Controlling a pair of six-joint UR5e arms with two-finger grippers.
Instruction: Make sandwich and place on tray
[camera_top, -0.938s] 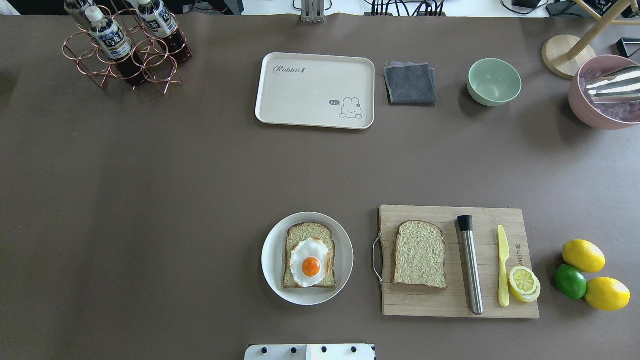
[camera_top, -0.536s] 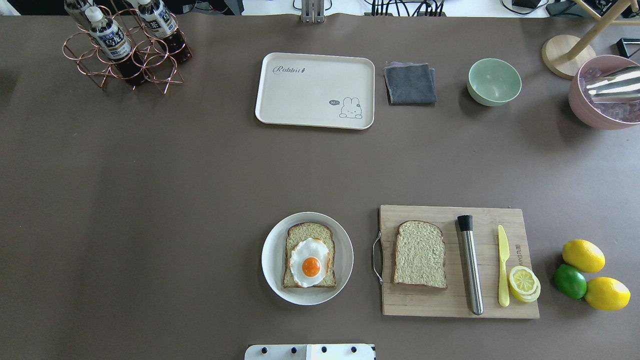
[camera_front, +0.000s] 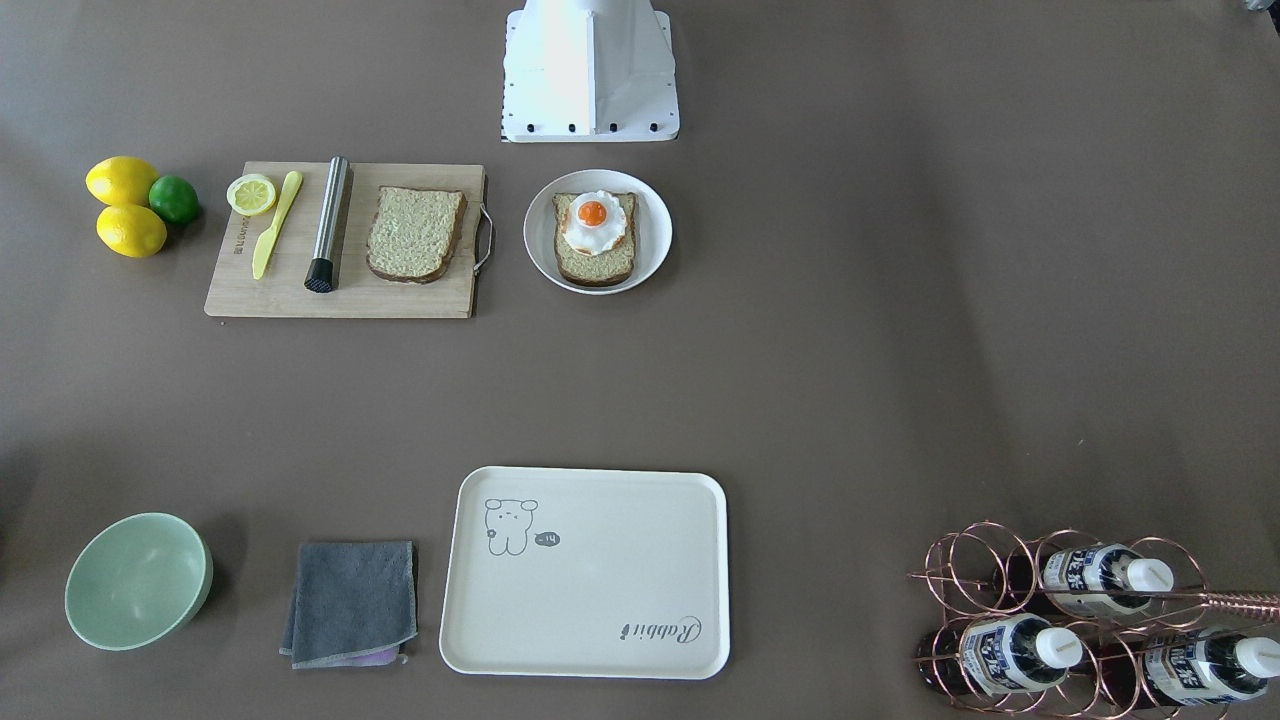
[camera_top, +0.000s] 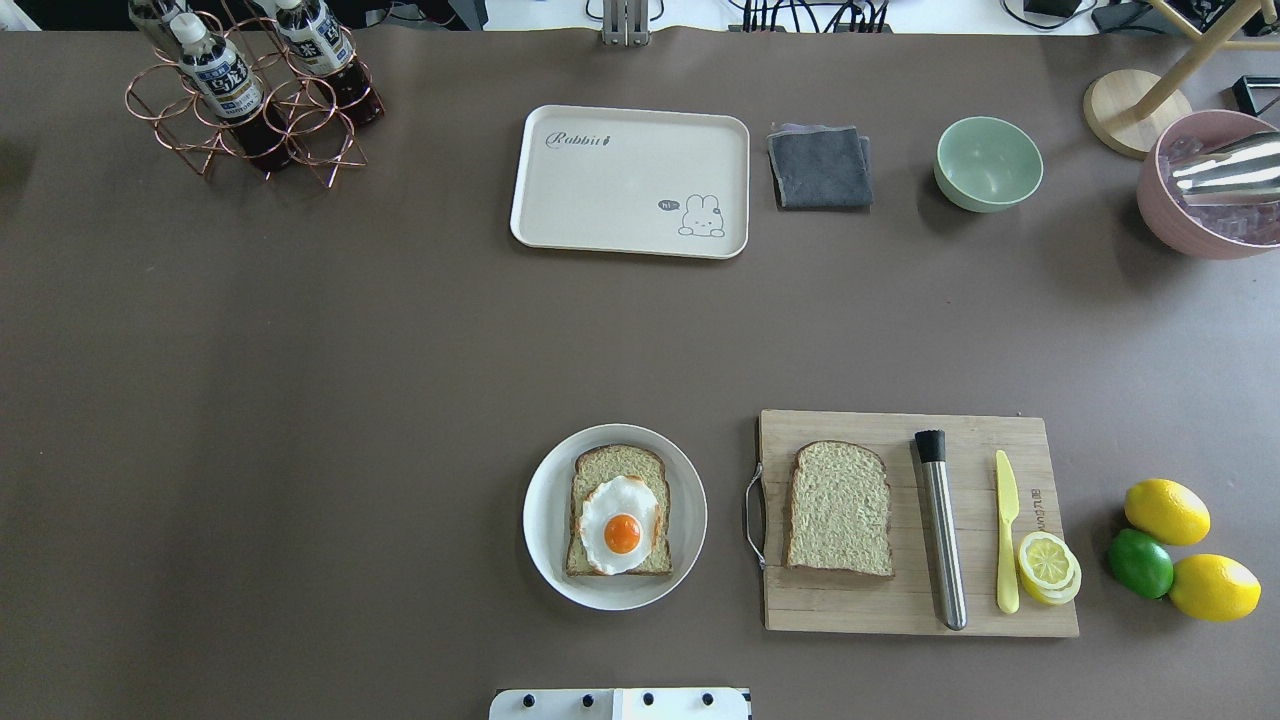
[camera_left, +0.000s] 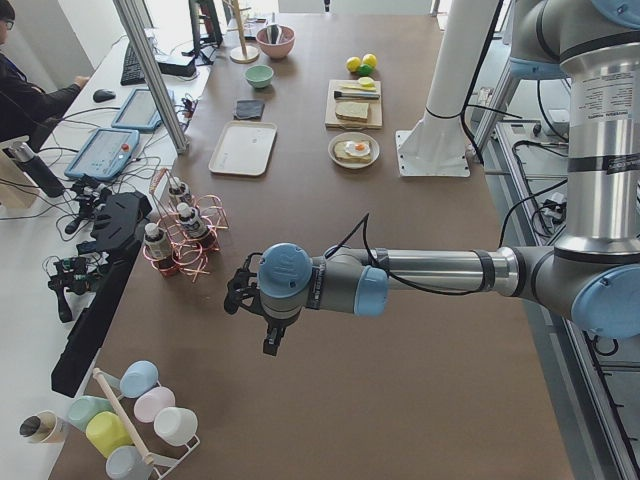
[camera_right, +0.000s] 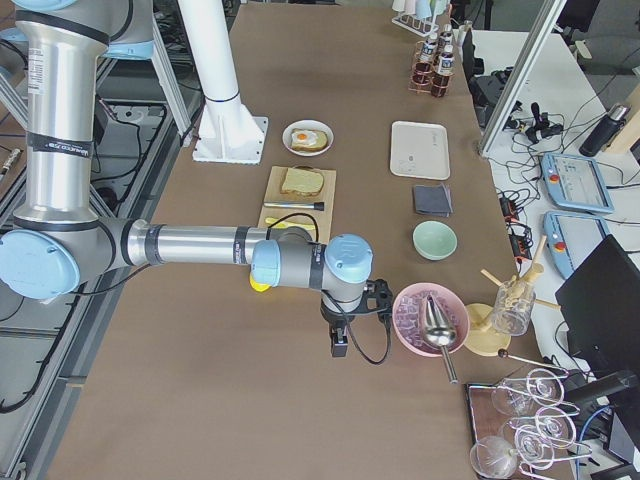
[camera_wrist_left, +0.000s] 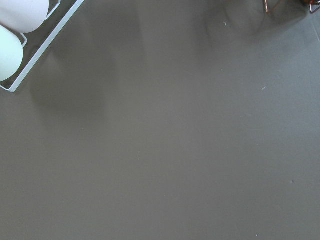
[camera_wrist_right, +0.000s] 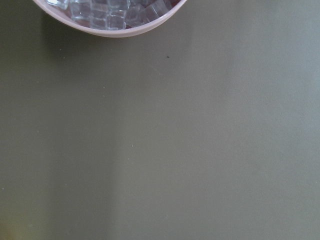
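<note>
- Brown surface (camera_top: 300, 400): near its robot-side edge a white plate (camera_top: 545, 560) holds one bread slice (camera_top: 620, 462) topped by a fried egg (camera_top: 620, 528).
- On the cutting board (camera_top: 1000, 610) beside it lies the second slice (camera_top: 838, 510).
- At the far edge sits the cream tray (camera_top: 630, 180).
- Over opposite ends hover the left end effector (camera_left: 245, 295) and the right end effector (camera_right: 375, 300); clenched or released, I cannot tell.

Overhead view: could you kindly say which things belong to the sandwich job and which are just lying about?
Job: egg-topped bread, plate, loose bread slice, tray.
Lying about: cutting board, steel rod, yellow knife, lemons, lime, grey cloth, green bowl, bottle rack.
</note>
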